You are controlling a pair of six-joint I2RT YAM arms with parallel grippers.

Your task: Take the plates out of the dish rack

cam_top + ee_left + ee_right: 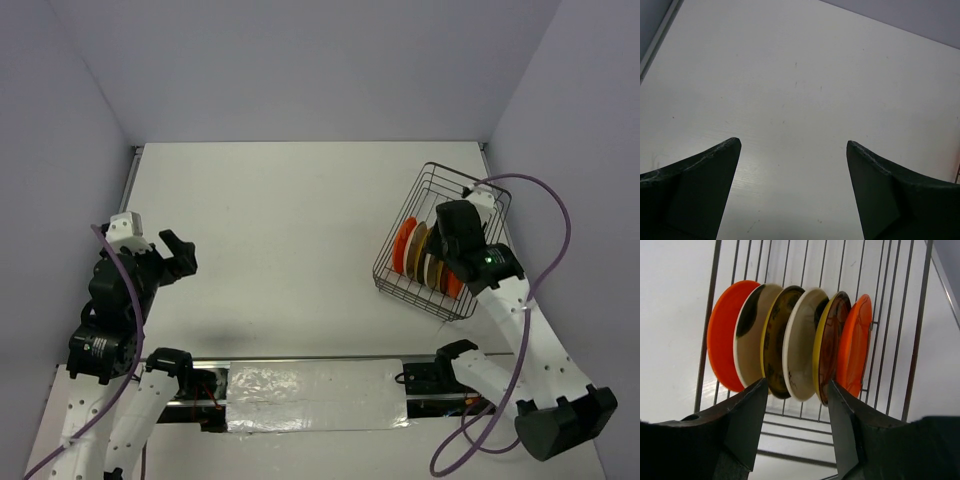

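From above, my right wrist hid part of the wire dish rack (398, 222) at the table's (280, 220) right, with round plates (424, 262) on edge inside. The left wrist view showed the left gripper (794, 142) spread wide over the matte table. In the right wrist view the right gripper (797, 385) stood partway apart before glossy orange, cream and mottled plates, and I couldn't judge contact.

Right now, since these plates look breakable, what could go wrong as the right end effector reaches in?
1. The six plates stand on edge, packed close. The right end effector has its fingers spread across about three of them, so it might pinch more than one.
2. Lifting one plate could drag or knock a neighbour.
3. The wire rack looks light and might shift if a plate snags on it.
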